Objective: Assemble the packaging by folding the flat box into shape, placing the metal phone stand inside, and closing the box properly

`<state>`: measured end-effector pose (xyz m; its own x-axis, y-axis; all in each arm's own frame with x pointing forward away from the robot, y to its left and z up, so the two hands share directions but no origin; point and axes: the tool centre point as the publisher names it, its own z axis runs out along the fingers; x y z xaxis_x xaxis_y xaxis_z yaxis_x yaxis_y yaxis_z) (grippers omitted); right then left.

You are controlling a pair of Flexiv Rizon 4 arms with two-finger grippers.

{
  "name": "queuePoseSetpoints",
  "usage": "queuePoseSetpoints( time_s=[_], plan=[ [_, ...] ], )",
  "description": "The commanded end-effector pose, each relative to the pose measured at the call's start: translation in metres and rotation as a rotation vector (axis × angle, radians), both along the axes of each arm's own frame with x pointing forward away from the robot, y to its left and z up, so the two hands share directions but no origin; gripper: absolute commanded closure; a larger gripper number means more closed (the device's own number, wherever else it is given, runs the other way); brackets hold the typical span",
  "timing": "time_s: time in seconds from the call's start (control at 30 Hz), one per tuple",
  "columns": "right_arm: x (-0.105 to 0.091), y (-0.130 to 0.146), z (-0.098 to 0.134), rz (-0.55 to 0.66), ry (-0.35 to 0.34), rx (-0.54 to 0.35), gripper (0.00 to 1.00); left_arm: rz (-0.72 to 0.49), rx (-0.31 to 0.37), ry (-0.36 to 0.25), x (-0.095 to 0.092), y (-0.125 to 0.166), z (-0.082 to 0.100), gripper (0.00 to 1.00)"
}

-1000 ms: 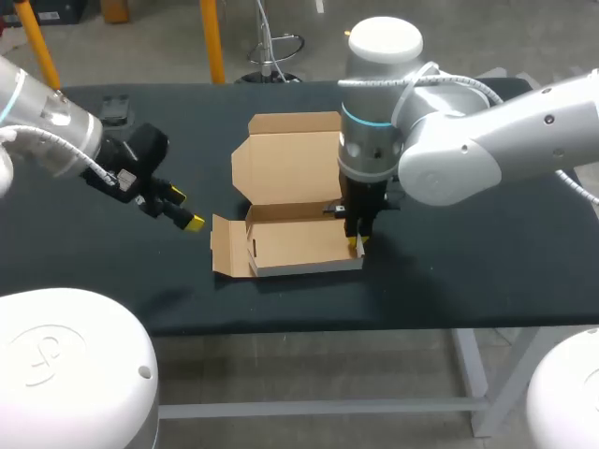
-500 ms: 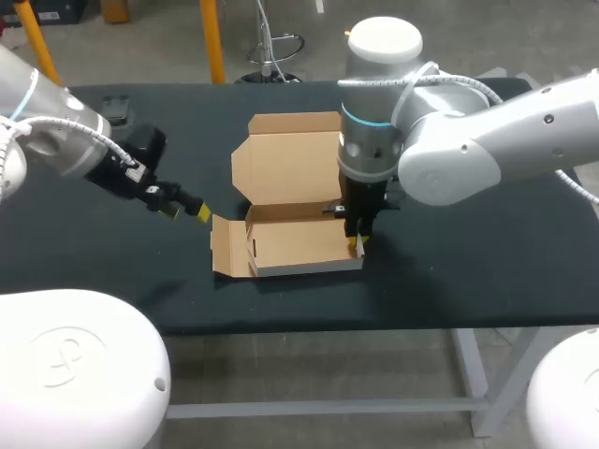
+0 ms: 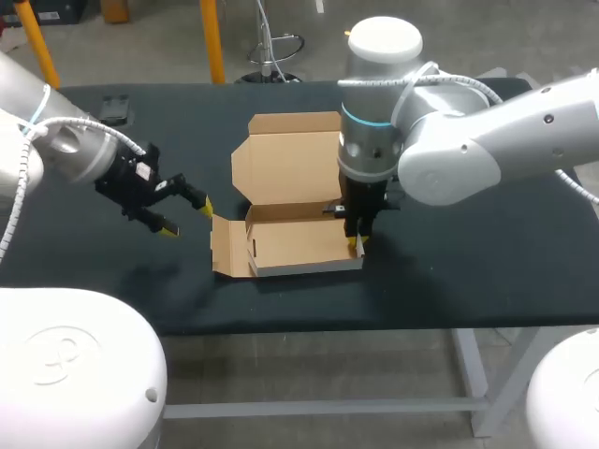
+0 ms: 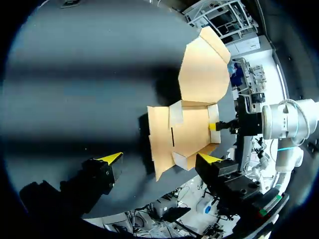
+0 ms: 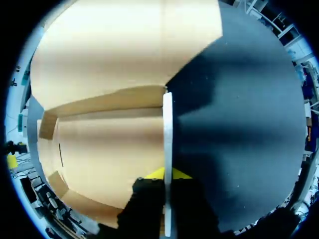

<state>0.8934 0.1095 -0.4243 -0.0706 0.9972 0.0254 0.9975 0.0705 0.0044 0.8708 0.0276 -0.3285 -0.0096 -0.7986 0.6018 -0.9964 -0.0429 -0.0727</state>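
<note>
The cardboard box (image 3: 298, 245) lies mid-table, partly folded: its lid (image 3: 285, 164) is laid back open and its left flap (image 3: 222, 246) is spread outward. The tray holds nothing. My right gripper (image 3: 356, 243) comes down from above, shut on the box's right side wall (image 5: 167, 144), which stands upright between its yellow tips (image 5: 168, 175). My left gripper (image 3: 187, 220) hovers open just left of the flap, apart from it. In the left wrist view the box (image 4: 192, 129) lies ahead of the open gripper (image 4: 160, 159). A small dark object (image 3: 117, 108), perhaps the phone stand, lies at the back left.
The black table (image 3: 487, 253) has bare surface to the right of the box and along its front edge. My right arm's bulky wrist hangs over the box's right end.
My left wrist has turned, so both yellow tips now show spread apart beside the box's left flap. The right arm and the box have not moved.
</note>
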Motion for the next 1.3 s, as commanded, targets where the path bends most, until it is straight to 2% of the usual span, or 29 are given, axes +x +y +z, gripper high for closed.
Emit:
queuePoseSetpoints(
  time_s=[0.03, 0.13, 0.23, 0.4, 0.5, 0.77, 0.8, 0.83, 0.9, 0.97, 1.0, 1.3],
  plan=[
    [0.002, 0.001, -0.001, 0.001, 0.007, -0.003, 1.00, 0.090, -0.051, 0.167, 0.013, -0.004, -0.018, 0.11],
    [0.002, 0.001, -0.001, 0.001, 0.007, -0.003, 1.00, 0.085, -0.062, 0.176, 0.012, -0.005, -0.027, 0.17],
    [0.002, 0.001, -0.001, 0.001, 0.007, -0.003, 1.00, 0.087, -0.089, 0.180, 0.010, -0.009, -0.035, 0.18],
    [0.002, 0.001, -0.001, 0.001, 0.007, -0.003, 1.00, 0.067, -0.139, 0.143, 0.004, -0.017, -0.042, 0.22],
    [0.002, 0.001, -0.001, 0.001, 0.007, -0.003, 1.00, 0.053, -0.158, 0.118, 0.002, -0.022, -0.044, 0.34],
    [0.002, 0.001, -0.001, 0.001, 0.007, -0.003, 1.00, 0.035, -0.149, 0.103, 0.001, -0.035, -0.055, 0.36],
    [0.002, 0.001, -0.001, 0.001, 0.007, -0.003, 1.00, 0.034, -0.148, 0.102, 0.002, -0.037, -0.056, 0.40],
    [0.002, 0.001, -0.001, 0.001, 0.007, -0.003, 1.00, 0.034, -0.142, 0.099, 0.002, -0.039, -0.057, 0.51],
    [0.002, 0.001, -0.001, 0.001, 0.007, -0.003, 1.00, 0.037, -0.131, 0.093, 0.003, -0.042, -0.059, 0.62],
    [0.002, 0.001, -0.001, 0.001, 0.007, -0.003, 1.00, 0.046, -0.114, 0.079, 0.004, -0.044, -0.058, 0.91],
    [0.002, 0.001, -0.001, 0.001, 0.007, -0.003, 1.00, 0.043, -0.113, 0.076, 0.004, -0.045, -0.056, 1.00],
    [0.002, 0.001, -0.001, 0.001, 0.007, -0.003, 1.00, 0.067, 0.056, 0.053, 0.007, -0.053, -0.037, 1.00]
  ],
)
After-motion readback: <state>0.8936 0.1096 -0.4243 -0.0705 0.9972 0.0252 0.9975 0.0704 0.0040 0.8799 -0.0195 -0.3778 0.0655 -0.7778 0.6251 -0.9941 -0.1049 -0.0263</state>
